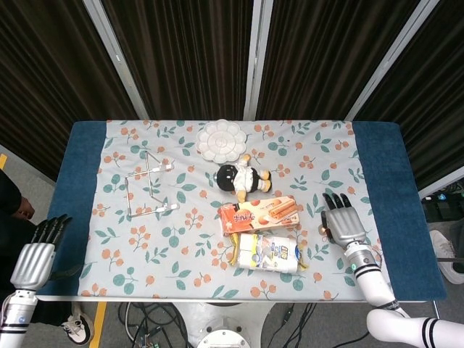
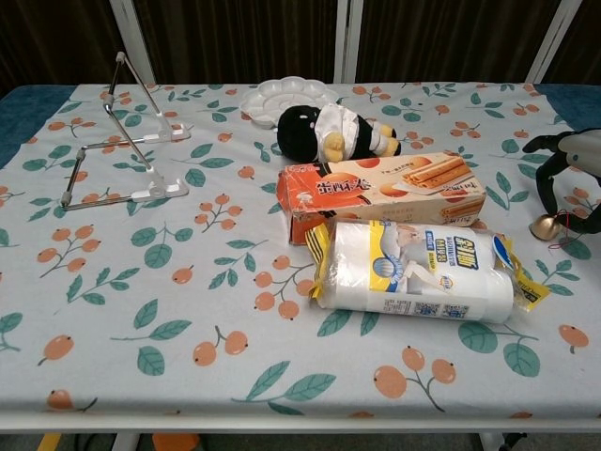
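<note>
Dark curtains w/ pale metal posts stand behind the table (image 1: 80,181), blue top w/ a floral cloth over most of it. Left robot hand (image 1: 35,257) hangs off the front-left corner, fingers straight and close together, holding nothing. Wire stand (image 1: 148,187) sits toward the left edge, mid-depth. White flower-shaped palette (image 1: 222,140) lies by the back edge, centre; plush penguin (image 1: 242,177) lies just in front of it. Orange wafer box (image 1: 259,213) lies lengthwise near the middle, w/ the wipes pack (image 1: 270,251) right alongside it toward the front edge. Right robot hand (image 1: 342,220) is over the cloth nearer the right edge, fingers spread, palm down; a small gold bell (image 2: 544,225) is at its fingertips, its thin thread loose beside it, down by the cloth, just right of the wipes pack. Can't tell whether the fingers pinch the bell or its thread. Judgement: to do this well, move slow so the bell doesn't swing, keep the pinch firm, and stay clear of the wipes pack's crimped end.
</note>
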`<state>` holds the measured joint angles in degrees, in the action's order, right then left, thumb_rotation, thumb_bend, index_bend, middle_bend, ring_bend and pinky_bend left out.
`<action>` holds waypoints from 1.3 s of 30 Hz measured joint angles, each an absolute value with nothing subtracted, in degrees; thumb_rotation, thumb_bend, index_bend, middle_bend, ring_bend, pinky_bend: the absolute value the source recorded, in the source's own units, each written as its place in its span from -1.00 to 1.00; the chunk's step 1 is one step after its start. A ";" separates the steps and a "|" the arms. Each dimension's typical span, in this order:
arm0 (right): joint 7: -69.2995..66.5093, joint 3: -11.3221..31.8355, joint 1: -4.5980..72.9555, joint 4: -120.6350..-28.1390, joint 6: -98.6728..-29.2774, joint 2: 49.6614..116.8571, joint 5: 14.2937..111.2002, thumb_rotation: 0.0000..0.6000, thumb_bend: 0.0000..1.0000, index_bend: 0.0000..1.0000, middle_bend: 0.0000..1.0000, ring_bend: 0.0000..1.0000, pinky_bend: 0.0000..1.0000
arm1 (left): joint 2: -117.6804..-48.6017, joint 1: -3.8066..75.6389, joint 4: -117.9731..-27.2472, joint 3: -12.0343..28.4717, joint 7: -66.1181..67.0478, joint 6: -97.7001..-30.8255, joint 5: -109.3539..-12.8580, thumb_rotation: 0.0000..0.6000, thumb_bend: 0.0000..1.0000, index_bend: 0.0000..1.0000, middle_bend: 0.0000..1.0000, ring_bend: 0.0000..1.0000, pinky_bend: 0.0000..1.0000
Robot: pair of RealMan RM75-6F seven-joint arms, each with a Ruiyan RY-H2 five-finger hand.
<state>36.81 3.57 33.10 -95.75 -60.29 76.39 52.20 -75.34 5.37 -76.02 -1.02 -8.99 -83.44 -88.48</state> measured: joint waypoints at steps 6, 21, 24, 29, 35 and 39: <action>36.89 2.98 33.17 -95.55 -60.33 76.58 52.39 1.00 -0.52 0.19 -0.85 -1.00 -1.00 | -75.52 5.22 -75.58 -1.05 -9.42 -83.60 -88.51 1.00 -0.88 -0.89 -0.94 -1.00 -0.97; 32.23 3.23 32.45 -97.92 -61.09 72.91 55.83 1.00 -0.67 -1.00 -1.00 -1.00 -1.00 | -75.41 5.27 -75.90 -0.95 -9.05 -83.77 -88.70 1.00 -0.88 -0.89 -0.94 -1.00 -0.97; 29.97 2.97 31.01 -98.86 -63.06 71.43 58.63 1.00 -0.77 -1.00 -1.00 -1.00 -1.00 | -75.31 5.21 -76.12 -0.92 -8.85 -83.94 -88.73 1.00 -0.88 -0.89 -0.94 -1.00 -0.97; 25.45 1.70 26.34 -100.11 -69.34 68.46 63.53 1.00 -0.88 -1.00 -1.00 -1.00 -1.00 | -75.03 5.09 -76.53 -0.75 -8.34 -84.43 -88.77 1.00 -0.88 -0.89 -0.94 -1.00 -0.97; 15.30 -0.68 17.94 -98.65 -80.09 66.13 70.00 1.00 -0.91 -1.00 -1.00 -1.00 -1.00 | -74.38 5.08 -77.73 -0.03 -6.85 -85.77 -88.98 1.00 -0.88 -0.89 -0.94 -1.00 -0.97; 7.04 -2.05 13.67 -93.85 -83.82 66.39 73.85 1.00 -0.91 -1.00 -1.00 -1.00 -1.00 | -73.57 5.03 -78.47 0.83 -5.38 -86.81 -88.71 1.00 -0.88 -0.89 -0.94 -1.00 -0.97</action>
